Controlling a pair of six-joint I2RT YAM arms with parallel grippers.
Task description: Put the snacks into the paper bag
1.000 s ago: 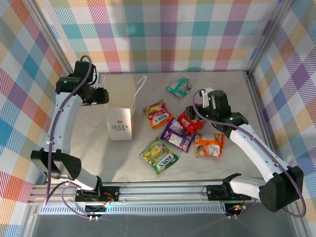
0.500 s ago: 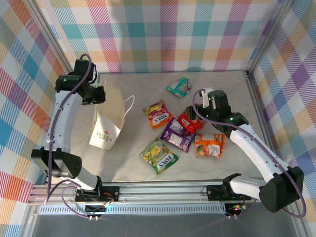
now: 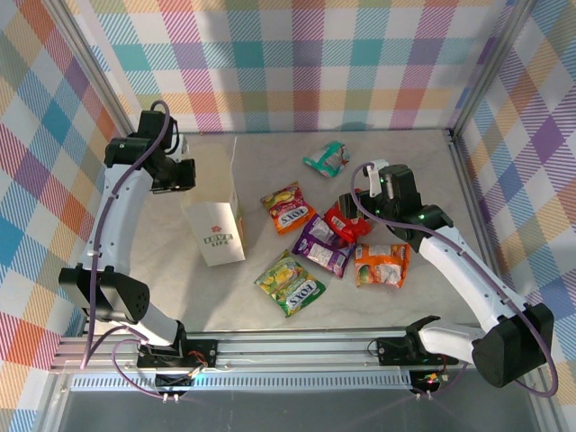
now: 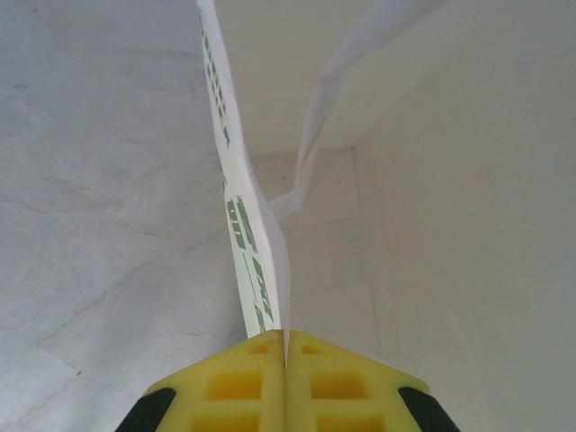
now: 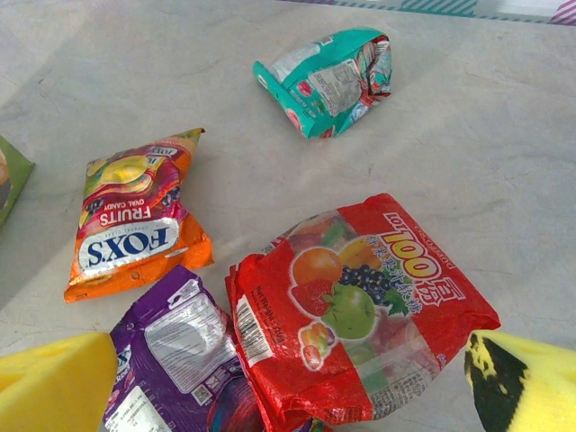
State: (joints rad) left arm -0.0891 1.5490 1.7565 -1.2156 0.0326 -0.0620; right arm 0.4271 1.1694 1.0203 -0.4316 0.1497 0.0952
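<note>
Top external view, starting close to the arm bases: the green-yellow packet (image 3: 290, 283) lies nearest, alone on the table (image 3: 405, 153). A bit farther, on the right, is an orange packet (image 3: 382, 265), just beside the purple packet (image 3: 322, 245). The red packet (image 3: 346, 220) touches the purple one and seems to lie a little over it. The right gripper (image 5: 288, 360) hangs above the red packet with its yellow fingers wide apart and nothing in them.

Over on the left stands the paper bag (image 3: 216, 211), mouth up. The left gripper (image 4: 285, 335) is squeezed tight on the top edge of one bag wall, pinching the thin paper. Looking down inside from the left wrist, I see no packet in the bag.

Farther back lies the second orange packet (image 3: 288, 209), marked FOX'S. Farthest of all is the teal packet (image 3: 328, 158), crumpled and puffy.

I think the packets are light and soft, and their shiny foil looks slippery. It is probably best to pinch one across its middle or at a flat sealed end, and not too hard. The bag looks light and floppy. It could tip or tear, so a gentle hold at the rim seems right.
</note>
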